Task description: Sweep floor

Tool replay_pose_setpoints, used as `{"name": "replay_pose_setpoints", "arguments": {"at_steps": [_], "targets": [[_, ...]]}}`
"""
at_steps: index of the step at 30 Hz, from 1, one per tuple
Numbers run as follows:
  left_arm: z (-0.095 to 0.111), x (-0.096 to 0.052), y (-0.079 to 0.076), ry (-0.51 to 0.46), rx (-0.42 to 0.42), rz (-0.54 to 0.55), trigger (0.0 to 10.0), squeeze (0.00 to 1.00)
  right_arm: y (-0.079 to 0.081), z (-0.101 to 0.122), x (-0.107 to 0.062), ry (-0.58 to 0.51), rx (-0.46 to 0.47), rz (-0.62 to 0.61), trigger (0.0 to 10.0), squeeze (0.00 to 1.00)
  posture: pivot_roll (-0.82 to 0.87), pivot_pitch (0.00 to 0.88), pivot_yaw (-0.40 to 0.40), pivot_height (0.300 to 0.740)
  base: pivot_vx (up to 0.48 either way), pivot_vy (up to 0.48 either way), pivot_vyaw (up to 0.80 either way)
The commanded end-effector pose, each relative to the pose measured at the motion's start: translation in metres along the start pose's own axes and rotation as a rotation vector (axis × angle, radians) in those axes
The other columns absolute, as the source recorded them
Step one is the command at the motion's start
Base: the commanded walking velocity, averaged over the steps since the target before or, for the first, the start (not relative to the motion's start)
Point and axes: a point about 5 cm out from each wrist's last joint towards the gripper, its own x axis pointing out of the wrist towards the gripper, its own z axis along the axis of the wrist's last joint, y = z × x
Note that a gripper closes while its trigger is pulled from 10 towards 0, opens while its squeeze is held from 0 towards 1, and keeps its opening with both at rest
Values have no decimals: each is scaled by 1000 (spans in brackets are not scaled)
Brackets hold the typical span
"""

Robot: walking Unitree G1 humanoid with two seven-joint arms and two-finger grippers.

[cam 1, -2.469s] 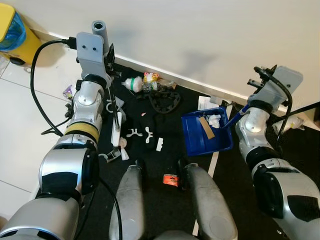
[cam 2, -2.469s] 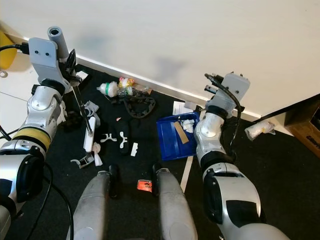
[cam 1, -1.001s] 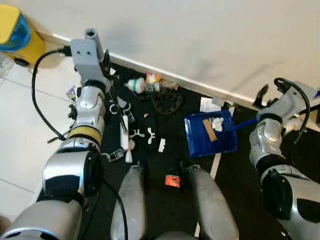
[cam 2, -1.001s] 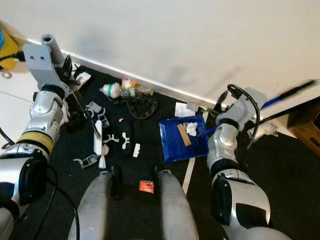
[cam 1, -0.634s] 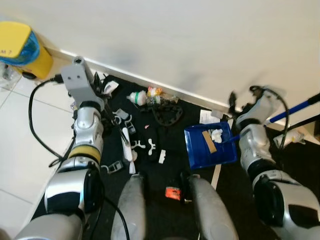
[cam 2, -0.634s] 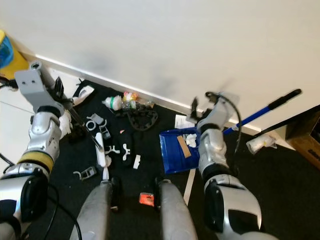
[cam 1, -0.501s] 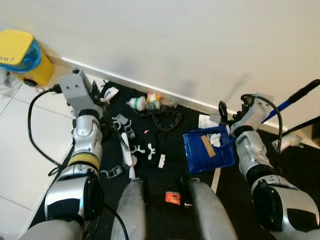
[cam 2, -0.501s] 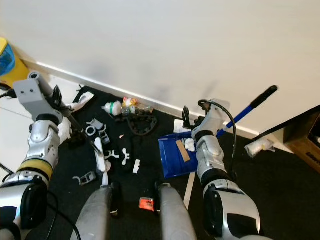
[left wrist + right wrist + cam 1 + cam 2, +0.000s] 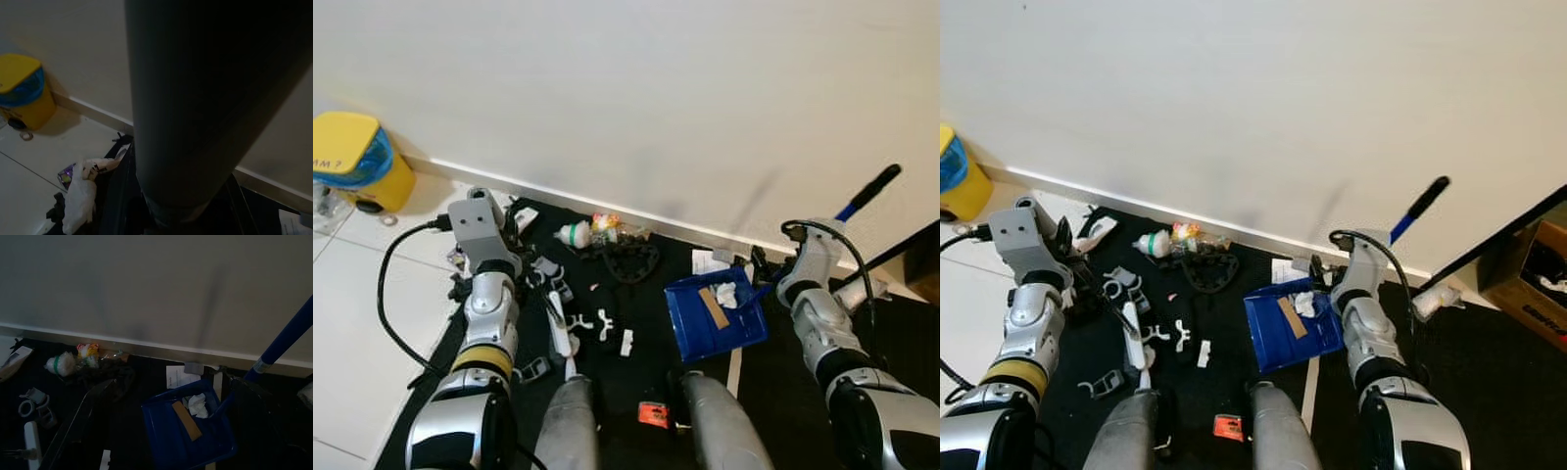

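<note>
**Litter on black mat by wall, dustpan at right arm**

Readable text: only "M ?" on the yellow bin [image 9: 357, 162] with blue liner, at the far left by the wall. Nothing else legible.

Blue plastic dustpan [image 9: 717, 315] is square and shallow, sitting on the black floor mat [image 9: 1489, 392] near the white baseboard. Inside it are a crumpled white tissue [image 9: 725, 293] and a flat tan strip [image 9: 712, 306]. Its blue handle with black grip [image 9: 867, 190] slopes up against the wall.

Litter ahead of the legs: small white clips [image 9: 603, 323], black chain-like ring [image 9: 629, 262], green-banded bottle and bright wrappers [image 9: 590, 231], orange-red item [image 9: 654, 414] between the robot's feet. A white paper sheet [image 9: 709, 261] lies by the baseboard. Floor to the left is white tile.

Left gripper [image 9: 530, 261] is raised over the litter, forearm upright, closed around the thick grey handle of the brush with the white head. Left wrist view is mostly a dark blurred cylinder.

Right gripper [image 9: 762, 270]: arm bent, wrist beside the dustpan's rim at the handle base; cannot tell whether it grips.
</note>
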Motion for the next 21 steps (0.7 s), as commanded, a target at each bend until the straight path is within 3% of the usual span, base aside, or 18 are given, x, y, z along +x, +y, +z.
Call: {"name": "replay_pose_setpoints", "arguments": {"at_steps": [1,5,7,8,9,13,17,21], "targets": [[-18,-6,-7,102,-12,-15,10000,0,-5,-8,-6,13,15,0,10000,0,14,90,-31,740,0,0,0],[-15,-3,-12,97,2,-38,10000,0,-3,-14,-8,23,0,32,10000,0,19,91,-32,740,0,0,0],[-14,-2,-16,98,3,-50,10000,0,-1,-20,-12,37,-3,49,10000,0,18,132,-36,740,0,0,0],[-15,-4,-21,99,16,-68,10000,0,1,-25,-17,13,-16,74,10000,0,20,121,-35,740,0,-390,0],[-17,-6,-24,108,3,-62,10000,0,1,-27,-22,-19,-2,75,10000,0,16,170,-39,740,0,-480,0],[-19,-9,-27,110,9,-69,10000,0,0,-26,-26,-51,-8,75,10000,0,13,146,-38,740,0,-480,0],[-22,-11,-29,119,-15,-46,10000,0,-4,-12,-25,-126,-10,69,10000,0,5,195,-44,740,0,-480,0],[-21,-10,-25,120,-23,-8,10000,0,-5,9,-17,-194,-34,84,10000,0,-6,177,-52,740,0,-480,0]]}}
